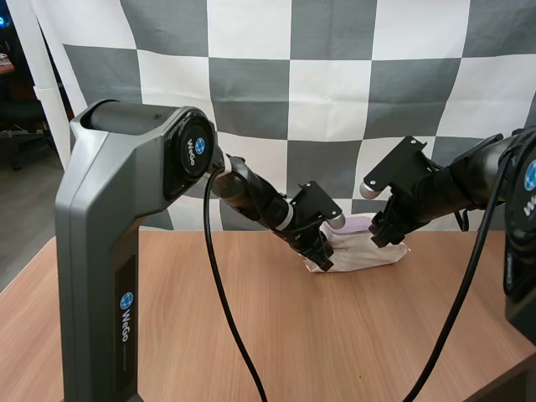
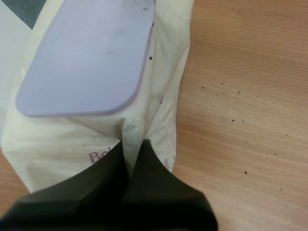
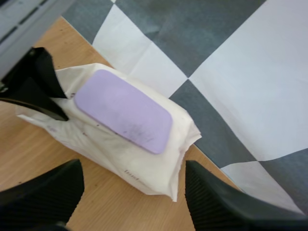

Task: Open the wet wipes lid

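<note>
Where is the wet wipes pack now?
In the high view the pack of wet wipes lies far back on the table; the left end effector pinches its left end, the open right end effector is at its right.

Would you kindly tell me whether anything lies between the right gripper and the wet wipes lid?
Nothing visible does. The right gripper hangs open at one end of the wet wipes pack, and the purple lid lies bare on top. The left gripper pinches the pack's other end, beside the lid, not over it.

The arm base [image 1: 124,322] reads "WeGo"; the wet wipes pack [image 2: 57,139], "Be".
</note>
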Controlling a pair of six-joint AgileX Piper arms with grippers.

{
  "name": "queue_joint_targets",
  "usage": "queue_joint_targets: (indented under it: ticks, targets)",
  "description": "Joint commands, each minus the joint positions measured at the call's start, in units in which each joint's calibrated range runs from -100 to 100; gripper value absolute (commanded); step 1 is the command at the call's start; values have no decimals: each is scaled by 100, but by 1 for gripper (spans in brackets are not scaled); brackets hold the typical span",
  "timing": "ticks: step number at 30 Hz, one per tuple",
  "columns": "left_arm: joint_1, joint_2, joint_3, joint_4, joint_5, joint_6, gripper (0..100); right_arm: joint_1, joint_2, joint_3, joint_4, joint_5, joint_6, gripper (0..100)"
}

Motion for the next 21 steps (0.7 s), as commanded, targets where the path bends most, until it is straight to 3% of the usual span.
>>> queue_joint_targets:
  ticks: [1,9,21]
  targets:
    - [0,1,4,8,7,-4,0,-7,188,-199,-37,99,-27,100]
    - [0,1,4,18,7,-4,0,35,630,-644,-132,338,-27,100]
    - [0,1,4,134,7,-4,0,286,1047,-656,-594,-326,-27,100]
